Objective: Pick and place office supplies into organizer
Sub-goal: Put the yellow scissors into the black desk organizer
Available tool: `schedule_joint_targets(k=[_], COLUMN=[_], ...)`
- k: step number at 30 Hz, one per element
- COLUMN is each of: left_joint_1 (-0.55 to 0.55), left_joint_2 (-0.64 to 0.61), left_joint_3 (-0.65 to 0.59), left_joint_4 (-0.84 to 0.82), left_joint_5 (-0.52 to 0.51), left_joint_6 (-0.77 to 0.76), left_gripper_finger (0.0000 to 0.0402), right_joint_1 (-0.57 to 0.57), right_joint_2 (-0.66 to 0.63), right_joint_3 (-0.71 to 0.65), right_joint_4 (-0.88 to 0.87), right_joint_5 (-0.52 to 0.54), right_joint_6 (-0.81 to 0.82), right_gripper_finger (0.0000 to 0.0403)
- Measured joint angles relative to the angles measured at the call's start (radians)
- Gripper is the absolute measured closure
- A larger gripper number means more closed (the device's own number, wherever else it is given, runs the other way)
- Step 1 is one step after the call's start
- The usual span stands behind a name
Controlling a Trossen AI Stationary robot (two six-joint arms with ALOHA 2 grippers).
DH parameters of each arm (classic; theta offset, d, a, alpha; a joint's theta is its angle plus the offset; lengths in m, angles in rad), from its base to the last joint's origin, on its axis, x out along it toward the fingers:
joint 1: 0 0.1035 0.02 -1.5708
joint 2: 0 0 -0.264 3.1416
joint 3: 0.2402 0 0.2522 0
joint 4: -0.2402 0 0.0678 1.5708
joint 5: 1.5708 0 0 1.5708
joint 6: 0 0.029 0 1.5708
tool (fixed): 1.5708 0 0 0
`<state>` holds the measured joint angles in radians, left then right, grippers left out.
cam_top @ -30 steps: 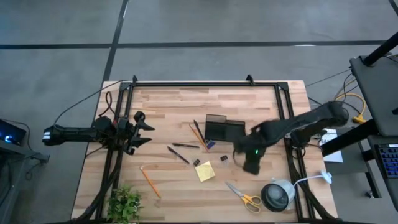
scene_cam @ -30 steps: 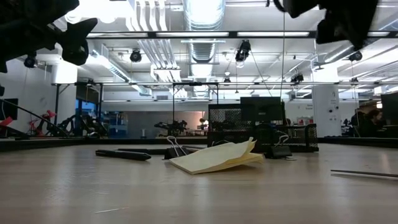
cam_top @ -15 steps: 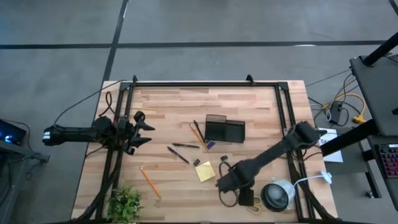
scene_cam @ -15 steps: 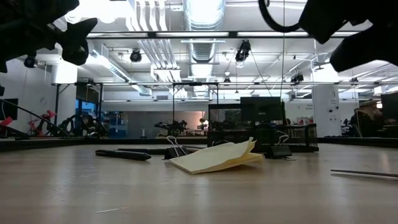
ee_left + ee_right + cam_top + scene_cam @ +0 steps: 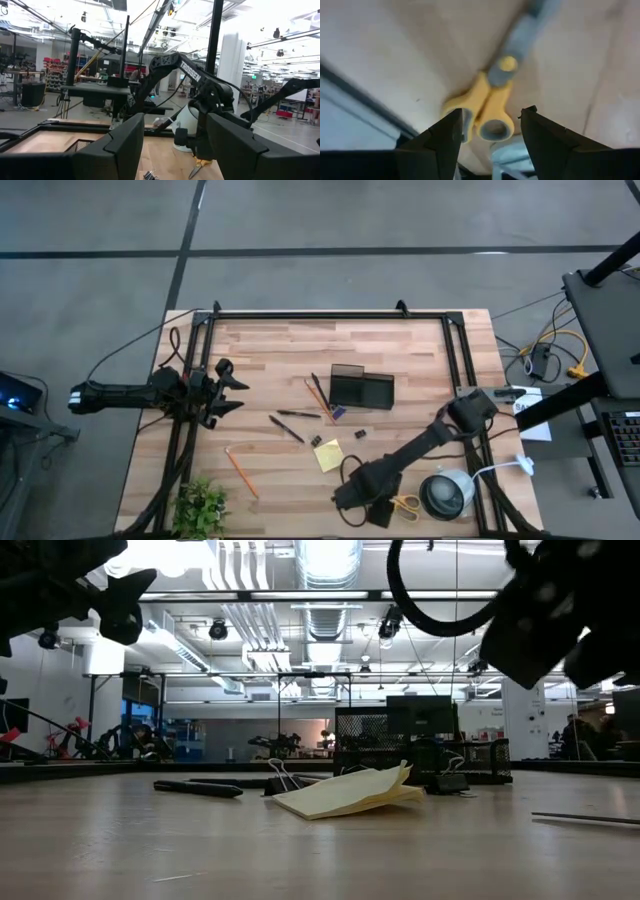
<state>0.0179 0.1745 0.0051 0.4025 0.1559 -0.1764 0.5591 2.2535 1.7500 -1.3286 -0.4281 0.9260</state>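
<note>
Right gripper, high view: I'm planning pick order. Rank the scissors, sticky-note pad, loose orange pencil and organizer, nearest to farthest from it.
From the right gripper, jaws open:
1. Scissors, right beside it, lamp side.
2. Sticky-note pad, mid-table.
3. Organizer.
4. Loose orange pencil.

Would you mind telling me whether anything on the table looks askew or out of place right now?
The yellow sticky-note pad does: in the low view its top sheets curl upward instead of lying flat. One orange pencil lies beside the black organizer, tip outside it. The right gripper hovers over the scissors, open.
</note>
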Motion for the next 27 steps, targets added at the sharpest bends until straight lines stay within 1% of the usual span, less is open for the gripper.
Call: schedule_joint_targets(k=[4, 6, 8, 11, 18, 27], left_joint_1=[0.0, 0.0, 0.0, 0.0, 0.0, 0.0], left_joint_2=[0.0, 0.0, 0.0, 0.0, 0.0, 0.0], left_joint_3=[0.0, 0.0, 0.0, 0.0, 0.0, 0.0], left_joint_4=[0.0, 0.0, 0.0, 0.001, 0.0, 0.0], left_joint_5=[0.0, 0.0, 0.0, 0.0, 0.0, 0.0], left_joint_6=[0.0, 0.0, 0.0, 0.0, 0.0, 0.0], left_gripper_finger=[0.0201, 0.0201, 0.0201, 0.0201, 0.0201, 0.0201], right_joint_1=[0.005, 0.006, 0.011, 0.028, 0.072, 0.051], right_joint_2=[0.001, 0.0, 0.0, -0.001, 0.035, 0.087], right_joint_3=[0.01, 0.011, 0.011, 0.011, 0.01, 0.014], right_joint_4=[-0.022, -0.026, -0.027, -0.027, -0.005, 0.017], right_joint_5=[-0.002, -0.032, -0.073, -0.077, -0.074, -0.086], right_joint_6=[0.134, 0.195, 0.224, 0.25, 0.199, 0.069], right_gripper_finger=[0.0213, 0.0214, 0.0214, 0.0214, 0.0214, 0.0217])
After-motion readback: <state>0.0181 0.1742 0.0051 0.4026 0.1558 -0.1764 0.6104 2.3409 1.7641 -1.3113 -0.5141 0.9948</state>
